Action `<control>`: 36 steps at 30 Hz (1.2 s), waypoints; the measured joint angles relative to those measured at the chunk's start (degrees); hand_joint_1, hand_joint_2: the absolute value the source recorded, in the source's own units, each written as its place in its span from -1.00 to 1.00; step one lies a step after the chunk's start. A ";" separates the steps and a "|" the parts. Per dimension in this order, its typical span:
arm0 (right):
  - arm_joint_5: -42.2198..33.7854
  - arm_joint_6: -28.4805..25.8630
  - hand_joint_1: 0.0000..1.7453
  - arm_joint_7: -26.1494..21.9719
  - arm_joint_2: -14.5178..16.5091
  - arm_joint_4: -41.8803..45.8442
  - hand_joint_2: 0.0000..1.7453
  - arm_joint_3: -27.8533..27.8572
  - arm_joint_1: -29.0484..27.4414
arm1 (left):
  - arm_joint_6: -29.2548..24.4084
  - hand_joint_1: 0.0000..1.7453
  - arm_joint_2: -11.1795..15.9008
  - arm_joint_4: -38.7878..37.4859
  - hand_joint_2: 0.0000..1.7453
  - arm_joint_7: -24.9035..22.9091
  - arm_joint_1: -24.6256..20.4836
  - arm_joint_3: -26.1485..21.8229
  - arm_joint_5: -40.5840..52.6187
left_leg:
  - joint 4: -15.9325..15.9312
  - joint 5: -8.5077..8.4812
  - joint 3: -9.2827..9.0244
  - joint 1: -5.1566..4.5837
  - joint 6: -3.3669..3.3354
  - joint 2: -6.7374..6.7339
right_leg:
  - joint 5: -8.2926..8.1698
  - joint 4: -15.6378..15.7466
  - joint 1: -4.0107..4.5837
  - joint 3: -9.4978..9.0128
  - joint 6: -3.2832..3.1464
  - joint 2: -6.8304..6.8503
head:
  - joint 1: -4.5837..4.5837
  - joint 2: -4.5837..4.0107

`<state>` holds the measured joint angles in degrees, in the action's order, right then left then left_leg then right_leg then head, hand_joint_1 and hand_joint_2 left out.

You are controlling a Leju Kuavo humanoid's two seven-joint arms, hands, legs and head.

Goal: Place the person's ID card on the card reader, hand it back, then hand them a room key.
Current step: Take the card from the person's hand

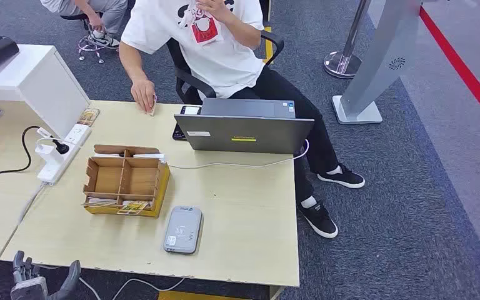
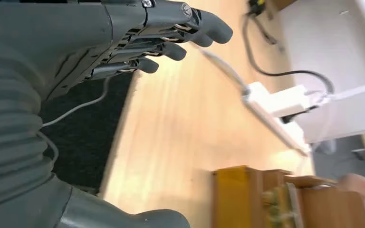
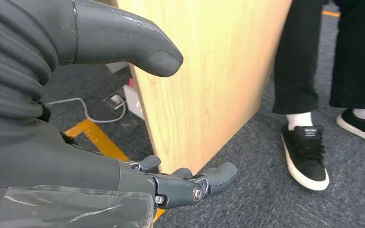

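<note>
Our left hand (image 1: pixel 34 281) sits low at the near edge of the table (image 1: pixel 244 206), fingers spread and holding nothing; the left wrist view shows its fingers (image 2: pixel 171 33) stretched out over the table's edge, apart from the thumb. Our right hand (image 3: pixel 138 118) hangs beside the table's side panel with thumb and fingers apart, also empty.

We judge that the task has not really begun: the person's hand (image 1: pixel 142 95) rests on the far edge of the table, with what may be the ID card (image 1: pixel 152 111) under its fingertips, too small to be sure. The card reader (image 1: pixel 183 229) lies flat near our edge, just beside the cardboard organiser (image 1: pixel 125 181).

To do this step well, we should lift the left hand clear of the table edge first, then reach past the organiser rather than over it, so as not to knock its open compartments. A thin card lying flat is hard to pick up; we would rather take it from the person's fingers, or slide it to an edge and pinch it there. The power strip (image 1: pixel 59 156) and its cables lie on that side, and the laptop (image 1: pixel 247 128) on the other, so the path is narrow.

As for writing, the reader carries a small logo and a label, the laptop a yellow sticker, none legible to us.
</note>
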<state>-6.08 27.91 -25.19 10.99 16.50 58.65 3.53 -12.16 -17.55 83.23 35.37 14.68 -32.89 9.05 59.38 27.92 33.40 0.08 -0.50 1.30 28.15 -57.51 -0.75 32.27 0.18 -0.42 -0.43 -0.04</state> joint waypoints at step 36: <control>8.79 -5.37 -1.00 -2.47 0.39 -1.25 1.00 -0.74 5.33 | -8.42 -1.00 10.13 11.94 1.00 -17.21 -12.80 31.32 48.80 | 0.03 -0.06 -0.03 0.00 0.02 -0.02 | -0.08 -0.01 0.00 0.00 -0.03 -0.03 | 0.01 0.00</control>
<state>2.71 22.54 -27.65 11.39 15.26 57.92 8.87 -20.58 -7.43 95.17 18.17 1.88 -1.56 57.85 59.40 27.86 33.37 0.07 -0.48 1.27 28.06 -57.52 -0.74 32.27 0.15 -0.44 -0.42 -0.04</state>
